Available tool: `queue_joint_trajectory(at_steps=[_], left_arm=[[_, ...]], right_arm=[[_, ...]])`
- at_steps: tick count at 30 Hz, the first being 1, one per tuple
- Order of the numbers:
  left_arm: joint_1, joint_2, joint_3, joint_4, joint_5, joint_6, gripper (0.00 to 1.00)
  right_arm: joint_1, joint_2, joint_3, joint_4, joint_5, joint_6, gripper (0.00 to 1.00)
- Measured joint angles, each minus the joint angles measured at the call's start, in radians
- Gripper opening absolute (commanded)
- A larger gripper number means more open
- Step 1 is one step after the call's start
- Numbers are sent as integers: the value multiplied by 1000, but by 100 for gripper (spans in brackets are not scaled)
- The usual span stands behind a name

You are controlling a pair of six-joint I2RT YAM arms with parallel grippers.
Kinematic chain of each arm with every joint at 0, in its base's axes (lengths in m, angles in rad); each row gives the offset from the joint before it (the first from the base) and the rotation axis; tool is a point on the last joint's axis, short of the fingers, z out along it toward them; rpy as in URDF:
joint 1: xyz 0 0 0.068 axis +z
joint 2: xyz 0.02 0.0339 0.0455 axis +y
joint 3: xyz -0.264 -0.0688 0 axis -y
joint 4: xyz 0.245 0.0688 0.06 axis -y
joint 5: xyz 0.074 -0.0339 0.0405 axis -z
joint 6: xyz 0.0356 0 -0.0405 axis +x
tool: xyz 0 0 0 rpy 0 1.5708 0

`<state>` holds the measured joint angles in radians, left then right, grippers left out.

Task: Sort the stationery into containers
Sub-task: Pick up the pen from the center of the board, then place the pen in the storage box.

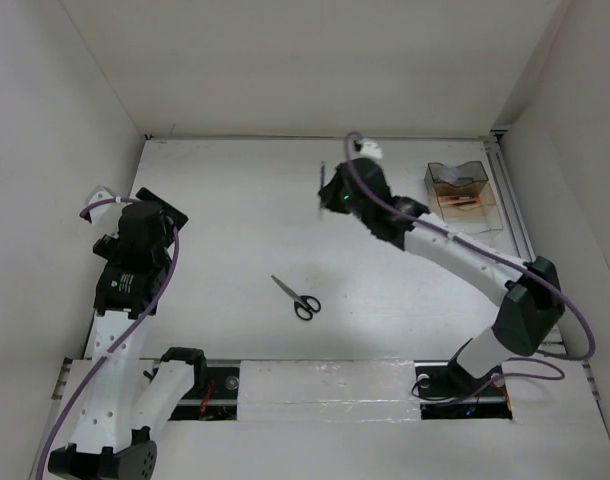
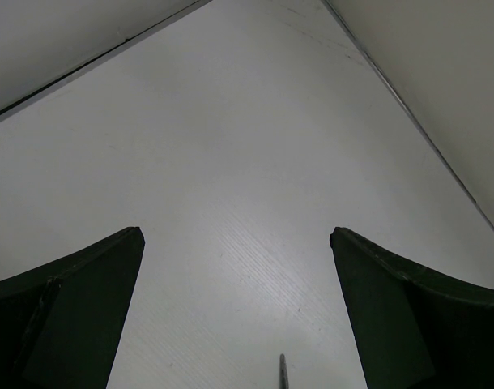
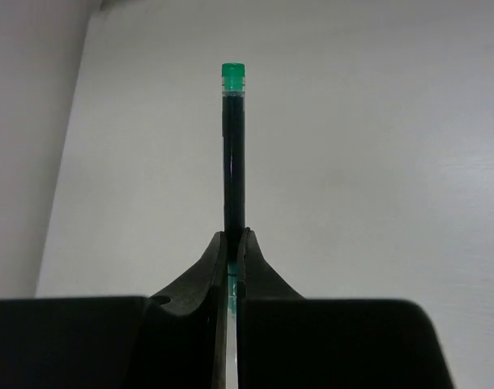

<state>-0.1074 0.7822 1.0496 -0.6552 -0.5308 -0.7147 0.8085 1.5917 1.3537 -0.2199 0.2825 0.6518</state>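
Right claw (image 3: pixel 232 240) clamped on pen (image 3: pixel 234 146), held over far tabletop (image 1: pixel 235 220). Left claw (image 2: pixel 236 235) spread wide, empty. Next I swing right to organiser (image 1: pixel 463 192) and release pen into a compartment. Scissors (image 1: pixel 297 298) not yet sorted.

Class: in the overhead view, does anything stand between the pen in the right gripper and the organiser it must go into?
Nothing visible does. The right gripper holds the dark pen, and only that arm's own wrist lies between it and the organiser. The scissors lie well off that path.
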Motion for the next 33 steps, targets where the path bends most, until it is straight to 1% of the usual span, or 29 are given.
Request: queue_joint_trajectory(at_steps=[1,2,6,11,15,20,25,28,33], left_arm=[[0,0,0,0,0,1,100],[0,0,0,0,0,2,100],[0,-2,0,2,2,5,100],[0,-5,0,14,7,16,100],[0,-1,0,21,8,23,100],[0,5,0,28,27,34,100],[0,6,0,32,45,45,100],[0,6,-2,38,53,50,100],[0,6,-2,39,71,60,100]], right_arm=[[-44,-19,-10,4,26,32,0],[-131,-48,-29,3,55,60,0],[-380,-101,-134,-4,156,195,0],[-619,-139,-277,12,181,351,0],[-764,-149,-324,18,185,449,0],[-884,-126,-300,47,164,502,0],[-973,32,-174,56,92,509,0],[-1001,105,-144,57,50,518,0],[-1006,174,-136,57,5,527,0]])
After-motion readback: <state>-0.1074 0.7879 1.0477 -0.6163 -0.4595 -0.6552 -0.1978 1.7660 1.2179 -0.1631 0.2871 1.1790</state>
